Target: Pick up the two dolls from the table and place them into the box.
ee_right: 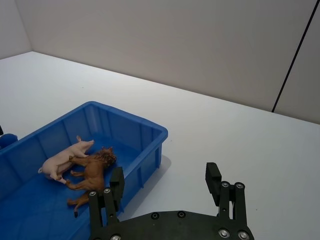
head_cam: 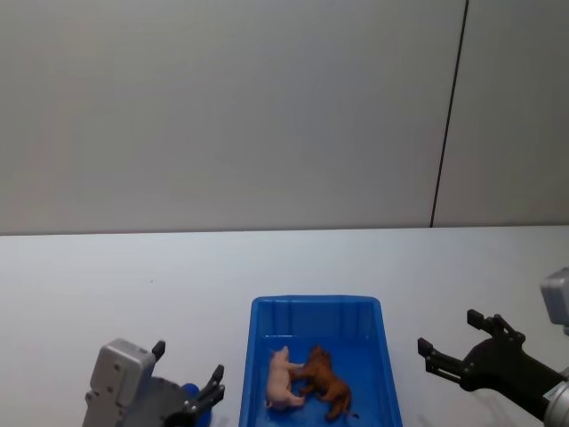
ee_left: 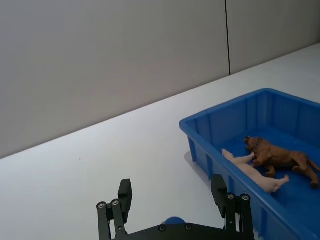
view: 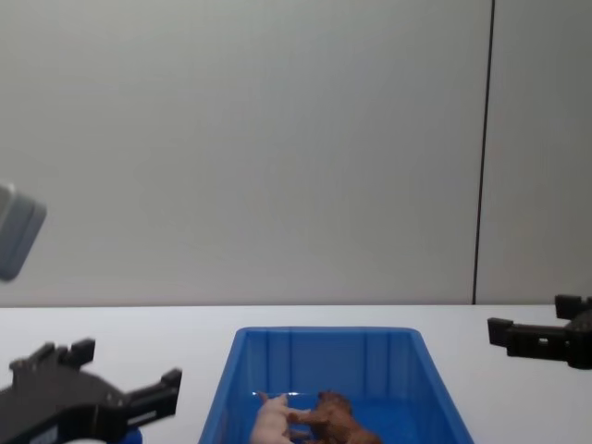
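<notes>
Two dolls: pig (head_cam: 283,389) and lion (head_cam: 328,383) touching, lying in box (head_cam: 315,310), lower centre.
Handling: likely light, stiff, smooth; grip across torso.
Left gripper (head_cam: 188,381): jaws wide, empty, lower left.
Right gripper (head_cam: 460,342): jaws wide, empty, lower right above counter (head_cam: 107,276).

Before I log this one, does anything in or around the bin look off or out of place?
Nothing stands out. The pink pig and the brown shaggy-headed doll lie touching each other on the floor of the blue box, which sits square on the white table. The left gripper and right gripper are open, flanking the box.
</notes>
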Motion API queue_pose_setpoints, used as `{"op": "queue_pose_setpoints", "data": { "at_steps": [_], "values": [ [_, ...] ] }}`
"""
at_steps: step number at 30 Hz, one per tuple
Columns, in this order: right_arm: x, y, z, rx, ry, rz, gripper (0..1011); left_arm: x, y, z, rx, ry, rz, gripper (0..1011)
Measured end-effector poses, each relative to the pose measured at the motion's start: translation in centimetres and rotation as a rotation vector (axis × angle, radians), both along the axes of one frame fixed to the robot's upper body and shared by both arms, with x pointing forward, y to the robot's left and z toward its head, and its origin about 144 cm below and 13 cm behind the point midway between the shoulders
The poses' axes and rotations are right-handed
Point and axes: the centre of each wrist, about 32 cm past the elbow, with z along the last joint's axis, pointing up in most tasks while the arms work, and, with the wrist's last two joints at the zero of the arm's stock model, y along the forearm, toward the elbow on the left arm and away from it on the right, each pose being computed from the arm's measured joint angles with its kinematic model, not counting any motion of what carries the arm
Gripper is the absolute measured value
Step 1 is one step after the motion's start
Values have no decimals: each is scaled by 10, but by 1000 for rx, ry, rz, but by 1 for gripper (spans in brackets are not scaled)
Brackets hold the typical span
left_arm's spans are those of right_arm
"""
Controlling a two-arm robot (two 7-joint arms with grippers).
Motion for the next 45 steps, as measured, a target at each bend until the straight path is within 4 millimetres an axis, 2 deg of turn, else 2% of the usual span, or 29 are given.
{"op": "queue_pose_setpoints", "data": {
  "at_steps": [11,24,30,32,35,36,39,45],
  "values": [
    [0,0,0,0,-1,0,1001,2,8,-24,-25,66,-6,1001],
    [0,0,0,0,-1,0,1001,8,12,-38,-23,122,-23,1000],
    [0,0,0,0,-1,0,1001,11,12,-41,-7,149,-33,882],
    [0,0,0,-1,-1,0,1001,12,12,-42,0,160,-37,783],
    [0,0,0,-1,0,0,1001,14,13,-42,6,167,-44,731],
    [0,0,0,-1,-1,0,1001,14,13,-42,9,170,-46,665],
    [0,0,0,0,0,0,1001,15,13,-41,13,172,-48,611],
    [0,0,0,-1,0,0,1001,17,14,-36,35,163,-46,565]
  ]
}}
